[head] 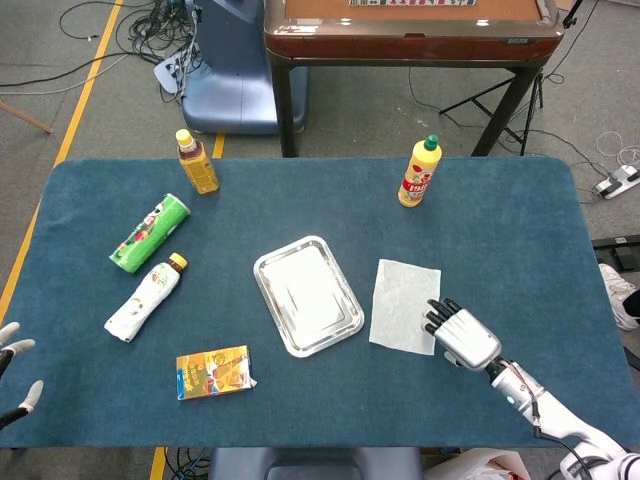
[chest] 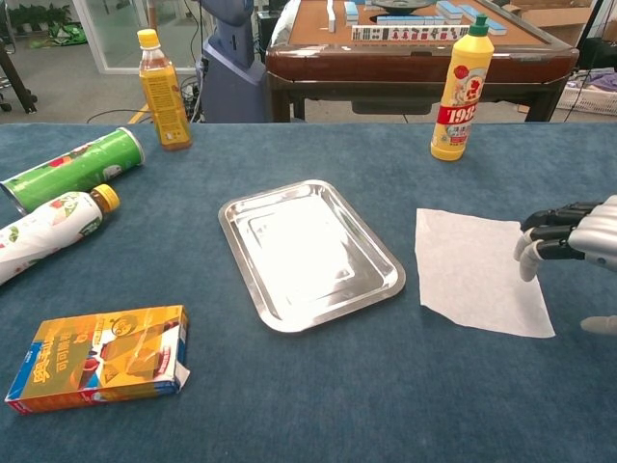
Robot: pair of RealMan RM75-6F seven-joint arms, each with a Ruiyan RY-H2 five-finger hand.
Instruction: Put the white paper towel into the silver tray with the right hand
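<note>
Right hand (head: pixel 460 333): hovers at the right edge of the paper towel, fingers (chest: pixel 551 234) apart and slightly curled, tips over the towel's edge; it holds nothing.
Left hand (head: pixel 12 365): only spread fingertips show at the table's left edge, holding nothing.
White paper towel (head: pixel 404 305): lies flat on the blue table (head: pixel 500 230), just right of the tray, not touching it.
Silver tray (head: pixel 307 295): sits mid-table with nothing in it.
Yellow squeeze bottle (head: pixel 420 172): upright behind the towel.
Tea bottle (head: pixel 197 162): upright, far left.
Green chip can (head: pixel 149 233): on its side.
White drink bottle (head: pixel 146 297): lying beside the can.
Orange box (head: pixel 213 371): flat near the front edge.
</note>
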